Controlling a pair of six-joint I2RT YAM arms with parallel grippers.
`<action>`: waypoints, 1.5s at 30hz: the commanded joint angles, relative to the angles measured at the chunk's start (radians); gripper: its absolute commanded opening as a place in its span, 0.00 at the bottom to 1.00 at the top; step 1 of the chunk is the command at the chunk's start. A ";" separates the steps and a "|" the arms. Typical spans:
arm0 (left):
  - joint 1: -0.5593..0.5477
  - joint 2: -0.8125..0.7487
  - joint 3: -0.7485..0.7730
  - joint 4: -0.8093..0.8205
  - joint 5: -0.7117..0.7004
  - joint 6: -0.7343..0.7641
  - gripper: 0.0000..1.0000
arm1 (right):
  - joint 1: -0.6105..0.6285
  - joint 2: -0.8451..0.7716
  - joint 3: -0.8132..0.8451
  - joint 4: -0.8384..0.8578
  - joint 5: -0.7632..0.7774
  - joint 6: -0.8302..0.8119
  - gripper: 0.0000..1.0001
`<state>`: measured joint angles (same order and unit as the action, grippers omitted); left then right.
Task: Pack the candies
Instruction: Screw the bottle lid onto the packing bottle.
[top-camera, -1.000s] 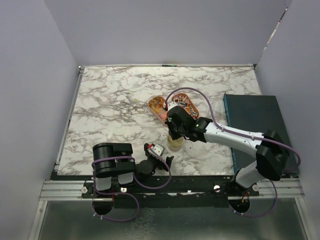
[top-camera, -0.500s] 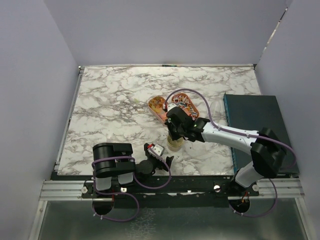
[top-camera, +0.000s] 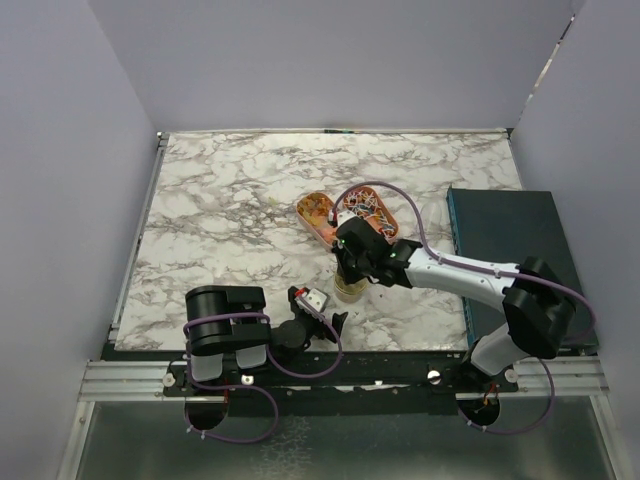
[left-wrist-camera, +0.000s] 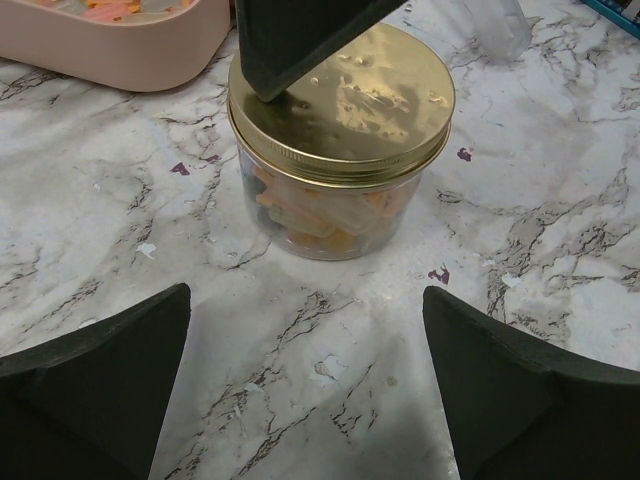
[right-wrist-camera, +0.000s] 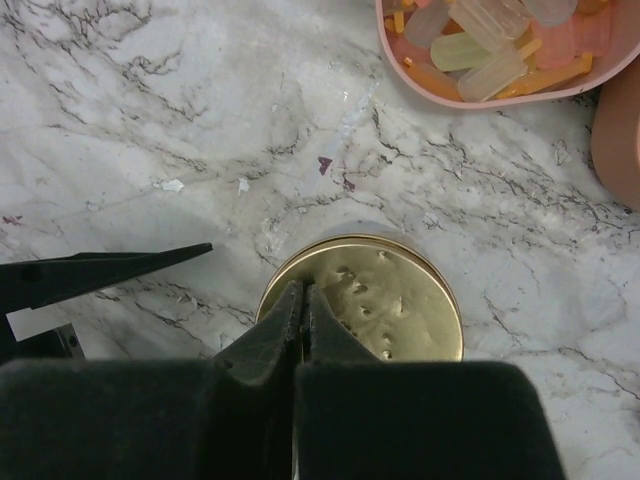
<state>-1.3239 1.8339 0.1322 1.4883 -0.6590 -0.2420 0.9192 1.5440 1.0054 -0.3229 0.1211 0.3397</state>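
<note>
Closing step in hand: the lid (right-wrist-camera: 385, 300) sits on the jar (left-wrist-camera: 400, 205), and the right gripper (right-wrist-camera: 301, 292), jaws pinched together on nothing, has its tips at the lid's edge, so the next move, I judge, calls for seating or tightening the lid. The left gripper (left-wrist-camera: 305, 295) gapes wide and empty just near of the jar. Candies (left-wrist-camera: 310, 215), mostly orange, fill the jar at mid-table; more lie in the tray (right-wrist-camera: 520, 95) just beyond.

Light was bright, soft and even, with only faint shadows on the desk (top-camera: 220, 220). The gold lid (left-wrist-camera: 345, 95) carried mirror-like glare. Black fingers (left-wrist-camera: 95, 390) at 7 and 5 o'clock looked soft-edged, featureless.
</note>
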 joint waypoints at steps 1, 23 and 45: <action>-0.005 0.002 -0.006 0.168 0.009 -0.009 0.99 | -0.002 0.017 -0.055 0.013 -0.020 0.032 0.01; -0.005 -0.002 0.008 0.152 0.031 -0.005 0.99 | -0.002 -0.049 0.020 -0.038 -0.003 0.022 0.01; 0.022 0.091 0.135 0.106 0.088 0.055 0.99 | -0.002 -0.263 -0.064 -0.151 0.120 0.033 0.00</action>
<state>-1.3216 1.8671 0.2295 1.5021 -0.6170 -0.2081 0.9161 1.3441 0.9604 -0.4110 0.1726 0.3687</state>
